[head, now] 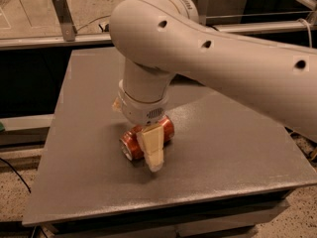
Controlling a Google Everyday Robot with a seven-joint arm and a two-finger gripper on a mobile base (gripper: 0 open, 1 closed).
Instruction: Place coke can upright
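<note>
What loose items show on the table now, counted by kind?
Can: 1, red, on its side
Other items: 0 in view
Total: 1
The gripper is down at the can, and the arm hides much of the table, so more may sit behind it.

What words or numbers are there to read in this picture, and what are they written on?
No text here can be read.
Coke can, lying on its side: any writing is too blurred, and partly hidden by the gripper right over it.
Arm: a small dark marking near its top, too small to read.
</note>
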